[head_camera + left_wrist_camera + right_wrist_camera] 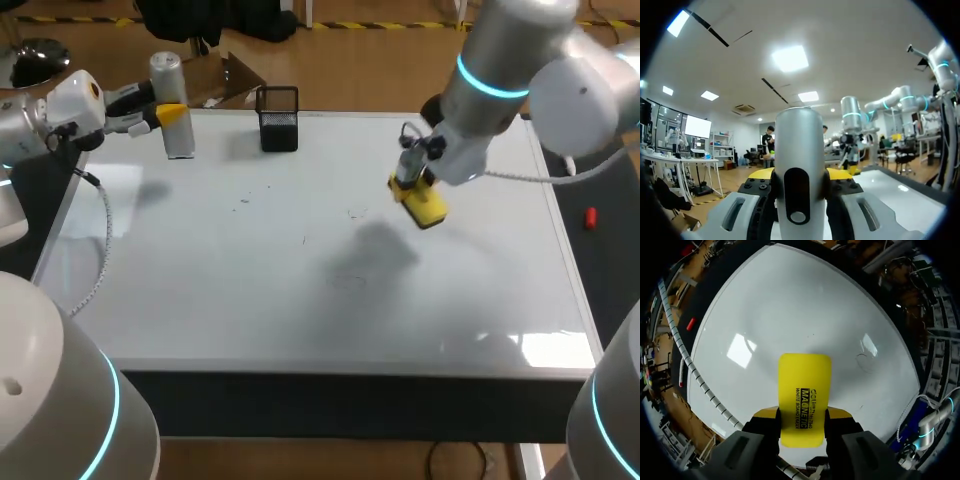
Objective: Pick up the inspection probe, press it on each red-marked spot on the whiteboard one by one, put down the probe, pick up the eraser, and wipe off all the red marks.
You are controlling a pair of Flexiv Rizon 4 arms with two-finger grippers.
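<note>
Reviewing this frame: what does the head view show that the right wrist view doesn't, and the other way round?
Clear only in the head view: the left gripper at the far left corner of the whiteboard, shut on the silver probe, with a black mesh holder nearby. Only the right wrist view: the right gripper with its fingers touching the eraser from both sides, printed face showing. Both: the yellow eraser held over the whiteboard, and no clear red mark on it.

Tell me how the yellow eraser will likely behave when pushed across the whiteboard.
The yellow eraser looks like a stiff, flat block, so it should probably slide, not roll. Its smooth sides might slip in the right claw under hard pressing.
</note>
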